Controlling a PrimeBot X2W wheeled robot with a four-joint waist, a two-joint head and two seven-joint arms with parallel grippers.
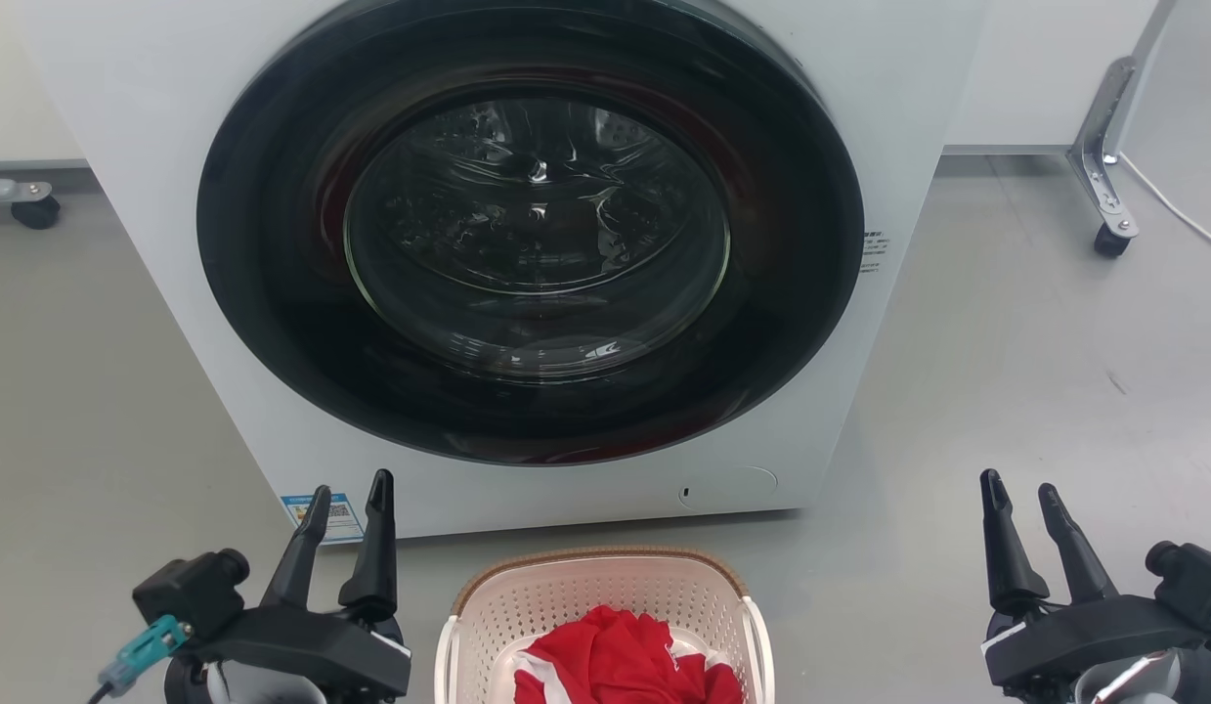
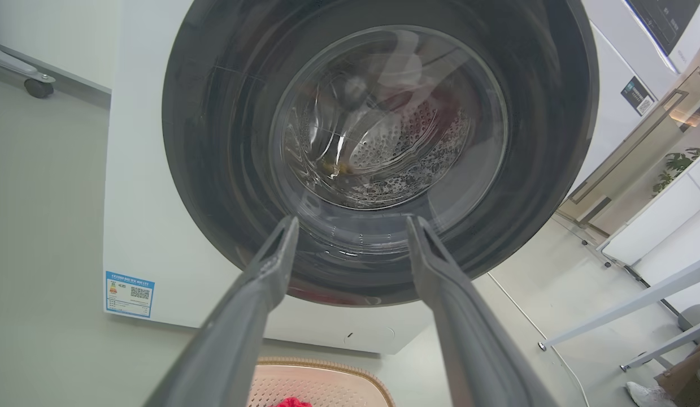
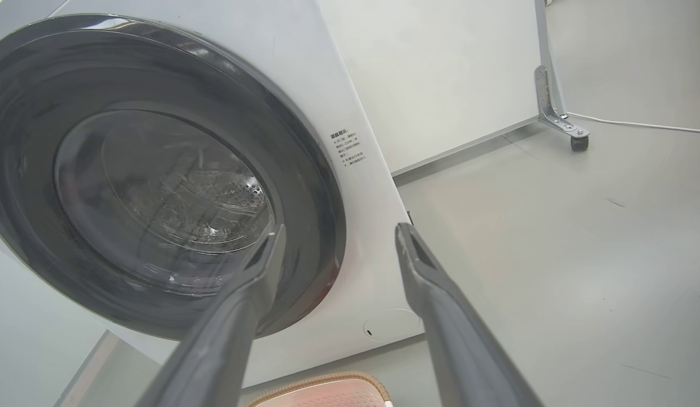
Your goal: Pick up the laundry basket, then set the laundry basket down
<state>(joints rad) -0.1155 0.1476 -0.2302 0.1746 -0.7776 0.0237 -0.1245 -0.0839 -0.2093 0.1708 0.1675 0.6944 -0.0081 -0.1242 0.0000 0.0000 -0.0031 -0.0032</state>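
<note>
1 laundry basket [image 1: 585, 592]: head view, red cloth [image 1: 615, 660]; right wrist view, rim [image 3: 327, 376]

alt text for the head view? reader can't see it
A cream laundry basket holding red cloth sits on the grey floor before a white front-loading washing machine, door shut. The left gripper and right gripper, both open, flank the basket, touching nothing.

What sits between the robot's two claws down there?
The laundry basket, holding a red cloth, stands between the left gripper and the right gripper, touching neither, as the head view shows.
</note>
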